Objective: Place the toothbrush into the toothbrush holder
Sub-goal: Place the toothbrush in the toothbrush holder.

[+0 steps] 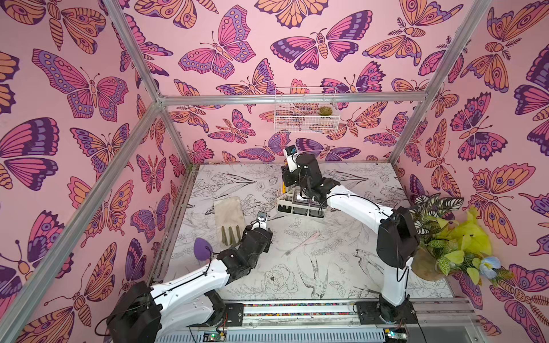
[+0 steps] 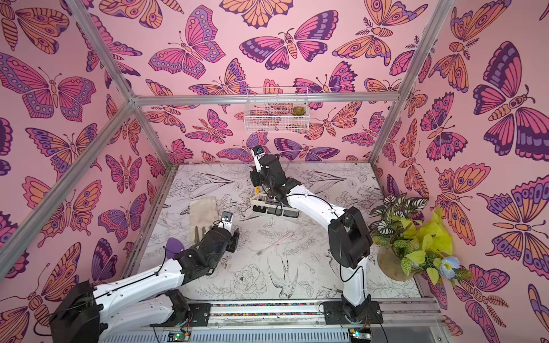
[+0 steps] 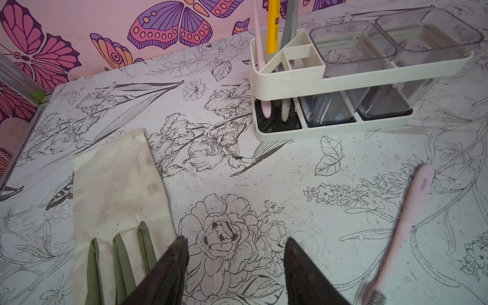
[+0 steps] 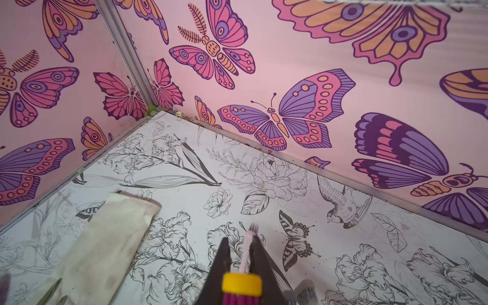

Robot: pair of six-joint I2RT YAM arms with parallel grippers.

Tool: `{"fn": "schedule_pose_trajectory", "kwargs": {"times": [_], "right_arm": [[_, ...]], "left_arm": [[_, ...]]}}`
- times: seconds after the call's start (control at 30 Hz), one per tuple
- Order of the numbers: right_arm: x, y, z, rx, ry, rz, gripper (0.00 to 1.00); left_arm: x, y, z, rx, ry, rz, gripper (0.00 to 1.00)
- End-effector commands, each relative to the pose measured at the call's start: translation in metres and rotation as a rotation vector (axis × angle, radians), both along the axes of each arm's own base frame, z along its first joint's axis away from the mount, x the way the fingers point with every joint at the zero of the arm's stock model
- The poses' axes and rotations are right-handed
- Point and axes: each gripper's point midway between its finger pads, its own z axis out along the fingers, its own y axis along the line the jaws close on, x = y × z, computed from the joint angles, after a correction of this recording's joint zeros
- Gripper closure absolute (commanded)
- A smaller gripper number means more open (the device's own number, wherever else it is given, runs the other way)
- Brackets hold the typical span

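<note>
Progress: one brush nearly home. Right jaws pinch narrow on the neck of a slim yellow plastic toothbrush (image 4: 247, 254), which hangs upright above the left-end slot of the white oblong plastic toothbrush holder (image 3: 356, 76), far middle of the surface (image 3: 237, 184). Handle tip isn't seated yet, so lowering and the release are left. Left jaws hang wide and empty, near a pink toothbrush (image 3: 401, 224) lying flat, probably next.
</note>
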Motion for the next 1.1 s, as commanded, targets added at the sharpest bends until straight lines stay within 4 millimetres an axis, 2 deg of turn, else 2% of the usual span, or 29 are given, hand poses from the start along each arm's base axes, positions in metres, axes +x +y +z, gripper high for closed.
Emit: {"fn": "schedule_pose_trajectory", "kwargs": {"times": [0.0,0.6,1.07], "right_arm": [[0.007,0.002,-0.008,0.003,-0.014,-0.021,1.00],[0.007,-0.002,-0.035,0.009,0.006,-0.050,1.00],[0.003,-0.005,-0.074,0.010,0.069,-0.069,1.00]], "left_arm": [[0.001,0.000,-0.005,-0.018,0.010,0.006,0.41],[0.004,-0.006,-0.016,-0.011,0.046,-0.006,0.41],[0.007,-0.007,-0.024,0.009,0.071,0.001,0.41]]}}
